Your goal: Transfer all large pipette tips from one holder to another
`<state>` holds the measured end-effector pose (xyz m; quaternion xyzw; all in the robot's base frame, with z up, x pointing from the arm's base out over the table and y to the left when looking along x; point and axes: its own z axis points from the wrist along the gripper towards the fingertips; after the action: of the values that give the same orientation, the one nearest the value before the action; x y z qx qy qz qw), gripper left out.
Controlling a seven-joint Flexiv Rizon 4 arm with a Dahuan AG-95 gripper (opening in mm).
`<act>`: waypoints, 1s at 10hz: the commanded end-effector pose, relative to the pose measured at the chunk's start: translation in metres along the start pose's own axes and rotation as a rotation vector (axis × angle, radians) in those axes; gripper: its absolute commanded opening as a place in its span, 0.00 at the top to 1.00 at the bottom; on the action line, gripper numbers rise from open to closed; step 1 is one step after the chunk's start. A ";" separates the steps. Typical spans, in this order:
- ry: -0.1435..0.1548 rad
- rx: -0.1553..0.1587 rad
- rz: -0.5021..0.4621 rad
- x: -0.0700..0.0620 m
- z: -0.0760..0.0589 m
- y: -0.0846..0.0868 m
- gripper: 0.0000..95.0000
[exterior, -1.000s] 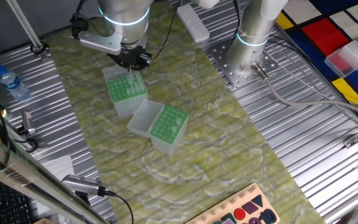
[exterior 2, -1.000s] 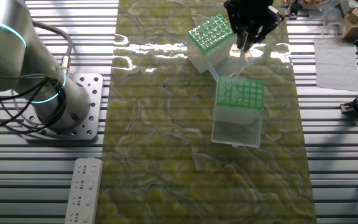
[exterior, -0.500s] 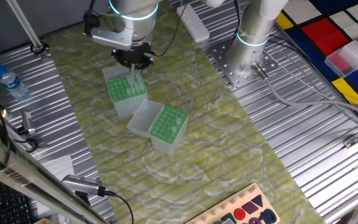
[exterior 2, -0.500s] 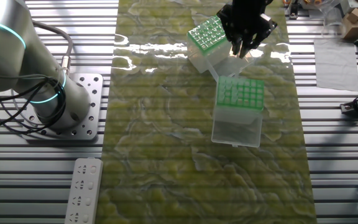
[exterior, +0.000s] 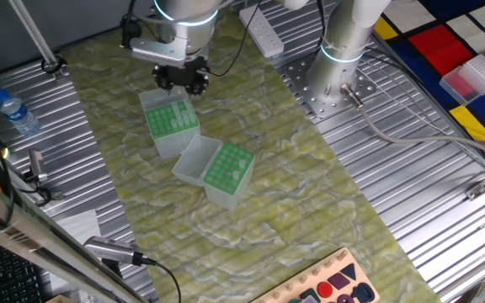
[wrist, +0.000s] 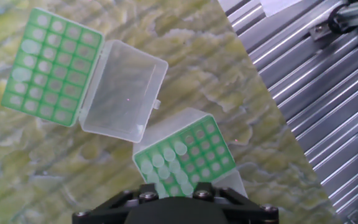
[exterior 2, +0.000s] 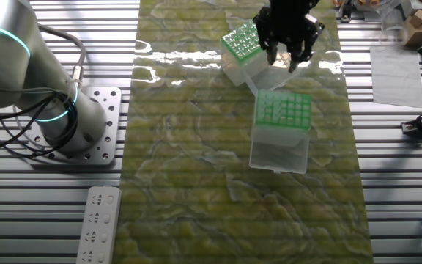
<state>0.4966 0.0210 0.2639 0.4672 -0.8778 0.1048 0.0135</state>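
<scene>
While the claw [exterior 2: 287, 50] hangs just above the near holder [exterior: 172, 123], its jaws stand apart with no tip between them. The hand view shows only the claw's dark body at the bottom edge. The large pipette tips [wrist: 161, 167] appear there as pale round tops, packed in a cluster along one side of the near holder's green grid. The remaining holes of that grid look dark and probably empty. The far holder [wrist: 50, 65] lies just beside it on the worktop [exterior: 310, 194] with its clear lid [wrist: 124, 88] hinged open. Two of its cells appear to hold tips. Judged from this layout, the transfer is partly done and the claw is between a placement and the next pick. Three risks follow. If you descend off the centre of a hole, a finger may strike a neighbouring tip and tilt it, or jam on the grid plate. Because the holders are light and unclamped, a sideways push may slide one of them. The open lid also lies between the two grids and could catch a low traverse.
</scene>
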 end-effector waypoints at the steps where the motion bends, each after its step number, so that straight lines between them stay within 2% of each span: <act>1: -0.021 -0.173 0.347 -0.008 -0.004 0.009 0.40; 2: -0.013 -0.216 0.458 -0.022 -0.005 0.024 0.40; 3: -0.002 -0.230 0.499 -0.032 -0.007 0.035 0.60; 4: 0.006 -0.244 0.537 -0.043 -0.008 0.049 0.60; 6: -0.001 -0.278 0.586 -0.070 -0.012 0.079 0.60; 7: -0.005 -0.288 0.594 -0.076 -0.012 0.086 0.60; 8: -0.017 -0.322 0.622 -0.089 -0.013 0.101 0.60; 10: -0.011 -0.337 0.654 -0.105 -0.013 0.122 0.60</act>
<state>0.4640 0.1427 0.2488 0.2061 -0.9773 -0.0210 0.0447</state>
